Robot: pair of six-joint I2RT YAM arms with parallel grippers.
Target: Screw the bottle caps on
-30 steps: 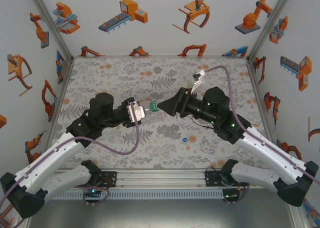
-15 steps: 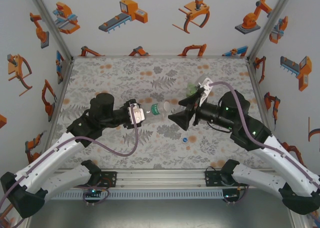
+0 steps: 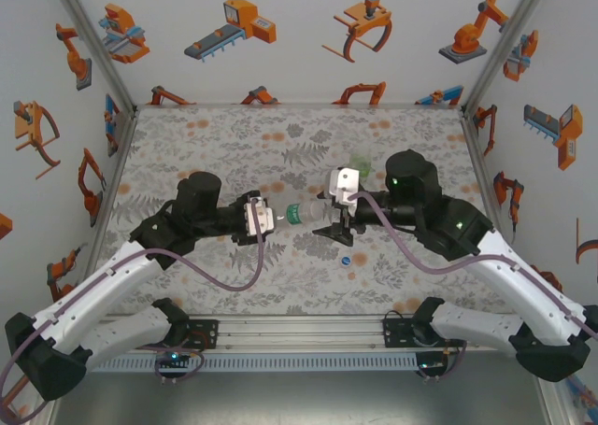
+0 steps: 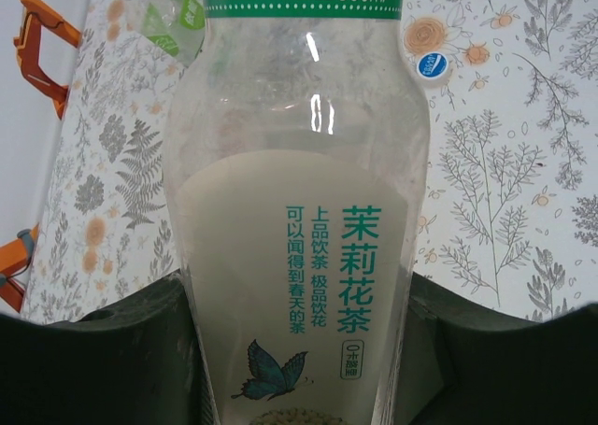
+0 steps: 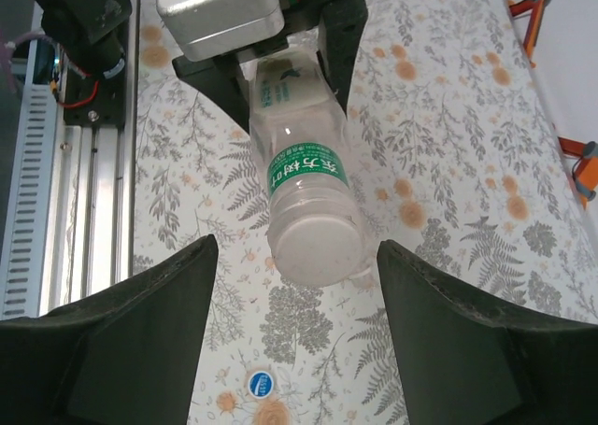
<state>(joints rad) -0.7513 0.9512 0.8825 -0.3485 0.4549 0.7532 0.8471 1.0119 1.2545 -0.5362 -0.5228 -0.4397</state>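
Above the middle of the worktop (image 3: 215, 145), patterned with grey leaves and orange flowers, held level in the air: colourless see-through plastic bottle (image 3: 293, 210) with a green label band and green print. Clenched at one end by the left gripper (image 3: 265, 217), black fingers (image 4: 103, 360) pressed against both sides of the body, beside a printed butterfly. Free end pointed at the right gripper (image 3: 322, 221). From the right wrist, that gripper's two dark fingers (image 5: 140, 341) spread wide, one on either side of the bottle's rounded end, touching neither side, grasping nothing. Capped or bare at that end: impossible to tell.

On the worktop between the held bottle and the front edge, close under the right gripper: small round blue plastic cap (image 3: 346, 260), lying flat, apart from everything else. Towards the back right corner, beyond the right gripper: green-tinted see-through plastic bottle (image 3: 361, 167), resting on the worktop.
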